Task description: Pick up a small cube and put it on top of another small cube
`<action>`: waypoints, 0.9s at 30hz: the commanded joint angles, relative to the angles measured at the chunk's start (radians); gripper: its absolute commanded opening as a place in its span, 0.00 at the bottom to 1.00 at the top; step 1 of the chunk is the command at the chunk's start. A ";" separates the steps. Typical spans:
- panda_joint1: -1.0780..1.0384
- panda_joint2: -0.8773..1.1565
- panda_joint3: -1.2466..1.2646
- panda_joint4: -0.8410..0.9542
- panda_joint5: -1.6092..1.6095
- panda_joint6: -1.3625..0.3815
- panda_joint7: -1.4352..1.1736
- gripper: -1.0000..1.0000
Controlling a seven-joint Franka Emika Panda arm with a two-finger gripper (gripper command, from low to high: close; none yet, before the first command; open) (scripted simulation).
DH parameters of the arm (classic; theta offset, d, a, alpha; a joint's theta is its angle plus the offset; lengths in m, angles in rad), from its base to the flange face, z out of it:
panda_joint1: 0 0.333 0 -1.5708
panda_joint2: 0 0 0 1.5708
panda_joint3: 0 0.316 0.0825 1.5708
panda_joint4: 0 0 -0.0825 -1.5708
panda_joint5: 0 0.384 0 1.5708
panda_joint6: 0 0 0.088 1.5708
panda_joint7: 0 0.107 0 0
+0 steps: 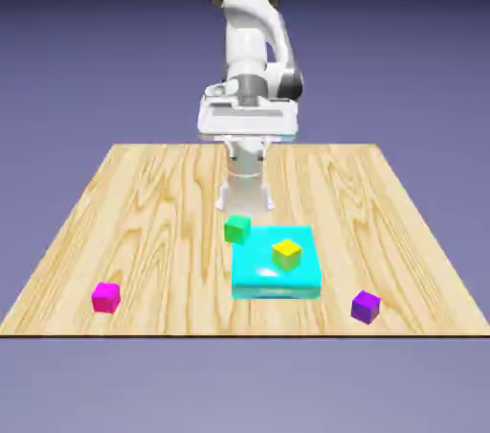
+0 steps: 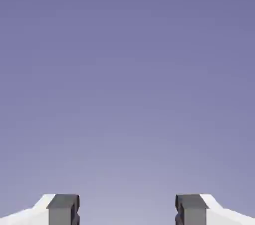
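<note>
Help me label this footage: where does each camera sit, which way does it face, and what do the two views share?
Exterior view: fixed, above and across the wooden table, facing the white robot arm; shows the small yellow cube on the flat cyan block and the small dark purple cube.
Hand view: on the hand, looking along the open gripper at bare backdrop; only its grey fingertips show.
Shared: only the blue-violet backdrop.
</note>
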 commanded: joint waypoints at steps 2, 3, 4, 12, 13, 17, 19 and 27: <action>0.012 0.073 0.003 0.061 0.035 -0.066 0.036 0.50; 0.018 0.109 0.004 0.091 0.053 -0.099 0.054 0.50; 0.025 0.145 0.006 0.121 0.071 -0.132 0.072 0.50; 0.074 0.435 0.017 0.363 0.212 -0.395 0.217 0.50; 0.080 0.471 0.018 0.394 0.229 -0.428 0.235 0.50; 0.104 0.616 0.024 0.515 0.300 -0.559 0.308 0.50; 0.116 0.689 0.027 0.576 0.335 -0.625 0.344 0.50; 0.165 0.979 0.038 0.818 0.476 -0.888 0.489 0.50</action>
